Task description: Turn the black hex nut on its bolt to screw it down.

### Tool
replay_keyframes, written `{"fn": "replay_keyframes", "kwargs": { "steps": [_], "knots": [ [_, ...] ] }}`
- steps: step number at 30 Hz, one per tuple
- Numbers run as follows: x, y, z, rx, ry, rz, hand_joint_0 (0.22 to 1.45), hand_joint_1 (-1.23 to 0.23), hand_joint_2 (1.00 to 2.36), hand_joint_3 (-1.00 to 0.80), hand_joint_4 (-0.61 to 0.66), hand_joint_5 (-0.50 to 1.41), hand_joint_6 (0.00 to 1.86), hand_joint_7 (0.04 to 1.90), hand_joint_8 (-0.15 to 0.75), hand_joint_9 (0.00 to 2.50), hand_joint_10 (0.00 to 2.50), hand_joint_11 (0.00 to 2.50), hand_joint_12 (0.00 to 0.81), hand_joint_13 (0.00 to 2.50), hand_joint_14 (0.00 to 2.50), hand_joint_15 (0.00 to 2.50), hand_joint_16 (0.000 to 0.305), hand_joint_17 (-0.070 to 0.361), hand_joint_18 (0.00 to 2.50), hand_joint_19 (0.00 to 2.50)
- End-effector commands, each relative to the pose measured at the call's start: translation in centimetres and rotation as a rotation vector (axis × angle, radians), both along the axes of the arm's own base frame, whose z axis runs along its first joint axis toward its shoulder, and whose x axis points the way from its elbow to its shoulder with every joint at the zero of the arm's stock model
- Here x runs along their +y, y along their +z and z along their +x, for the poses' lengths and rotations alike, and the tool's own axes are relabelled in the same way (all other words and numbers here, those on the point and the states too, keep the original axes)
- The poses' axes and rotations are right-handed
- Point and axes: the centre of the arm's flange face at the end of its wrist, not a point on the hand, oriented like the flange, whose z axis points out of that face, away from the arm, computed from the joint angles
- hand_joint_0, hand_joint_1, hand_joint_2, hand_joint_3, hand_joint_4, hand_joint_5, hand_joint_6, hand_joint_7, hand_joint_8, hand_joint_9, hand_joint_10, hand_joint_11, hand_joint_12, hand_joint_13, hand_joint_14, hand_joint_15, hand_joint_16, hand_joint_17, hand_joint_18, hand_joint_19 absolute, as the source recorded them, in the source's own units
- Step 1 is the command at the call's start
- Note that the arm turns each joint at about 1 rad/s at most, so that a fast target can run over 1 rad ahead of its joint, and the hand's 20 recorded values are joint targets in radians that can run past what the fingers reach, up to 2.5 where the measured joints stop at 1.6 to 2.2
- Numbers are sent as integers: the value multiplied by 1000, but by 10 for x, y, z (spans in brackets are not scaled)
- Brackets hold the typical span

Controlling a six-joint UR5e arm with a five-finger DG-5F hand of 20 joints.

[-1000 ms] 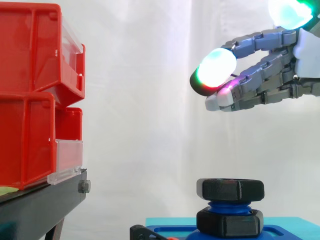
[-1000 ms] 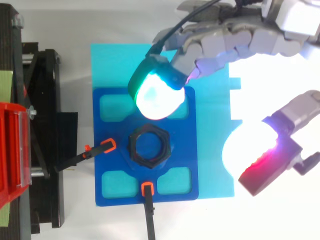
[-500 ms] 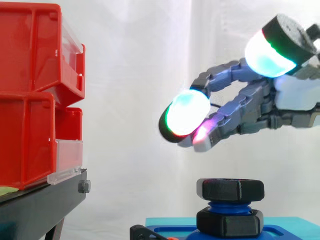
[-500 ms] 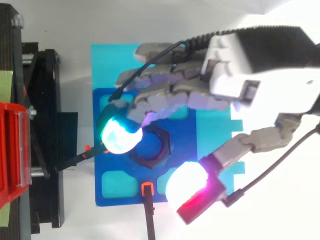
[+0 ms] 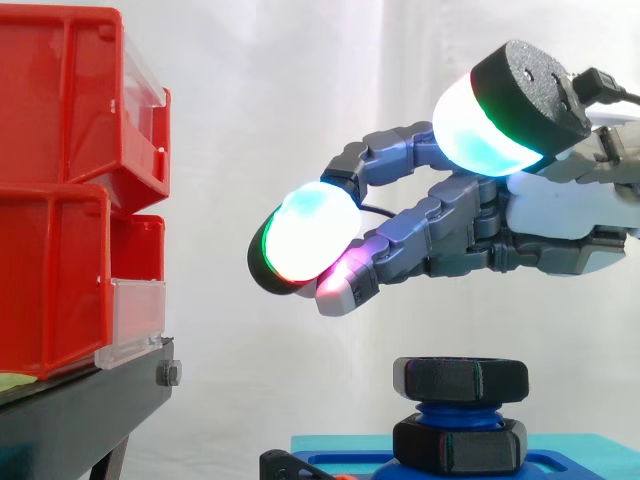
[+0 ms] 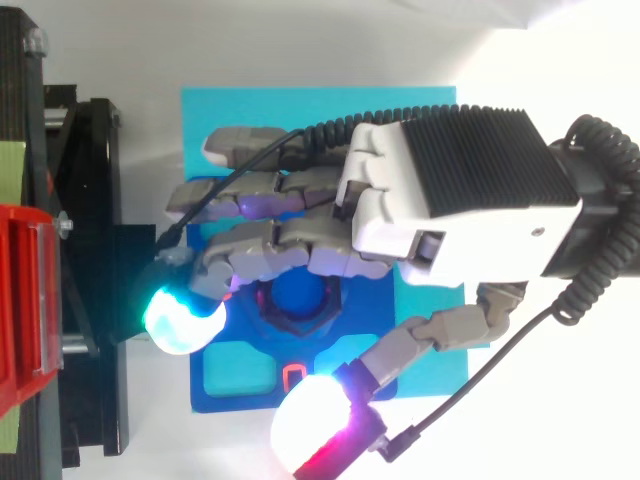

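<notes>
We record the items as follows.

1. Hand (image 5: 560, 215): it comes in from the right in the side view, palm down, and hangs above the work. From the top view its fingers cover the upper part of the fixture.
2. Fingers (image 5: 430, 215): stretched out leftward and loosely spread, apart from one another, clasping nothing. Their glowing tips reach past the nut toward the bins. The thumb (image 5: 490, 120) stands raised and well apart from them.
3. Black hex nut (image 5: 460, 379): it sits at the top of the bolt, below the fingers, with clear air between it and them. We see no contact.
4. Bolt (image 5: 458, 412): blue and upright, with a short run of thread showing under the nut.
5. Lower nut (image 5: 458, 445): black, at the foot of the bolt, resting on the plate.
6. Blue plate (image 6: 235, 370): it carries the bolt and lies on a cyan sheet (image 6: 300, 110).
7. Red bins (image 5: 60, 190): stacked on the black stand (image 5: 80, 410), to the left and well apart from the bolt.
8. White curtain (image 5: 260, 150): behind everything.
</notes>
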Motion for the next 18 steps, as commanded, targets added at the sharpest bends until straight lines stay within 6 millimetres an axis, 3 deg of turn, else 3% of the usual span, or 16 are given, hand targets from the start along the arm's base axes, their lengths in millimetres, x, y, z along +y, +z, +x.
{"fn": "replay_keyframes", "kwargs": {
  "steps": [1,3,10,12,18],
  "knots": [
    [5,-16,4,16,6,-34,533,-513,1000,-500,155,-107,503,856,221,754,1,44,256,341,0,0,30,67,61,0],
    [6,-27,6,27,9,-63,531,-510,1000,-500,160,-105,503,874,222,752,0,42,255,342,0,0,29,65,53,0],
    [10,-23,9,-14,29,-100,525,-496,1000,-500,173,-104,503,887,225,744,0,39,257,337,0,0,28,64,43,0],
    [10,-35,12,-13,23,-129,525,-495,1000,-500,171,-104,503,884,223,741,0,45,257,337,0,0,28,63,41,0],
    [10,-44,20,-60,19,-143,524,-492,1000,-500,173,-104,503,885,223,742,0,38,256,338,0,0,28,63,40,0]
  ]
}}
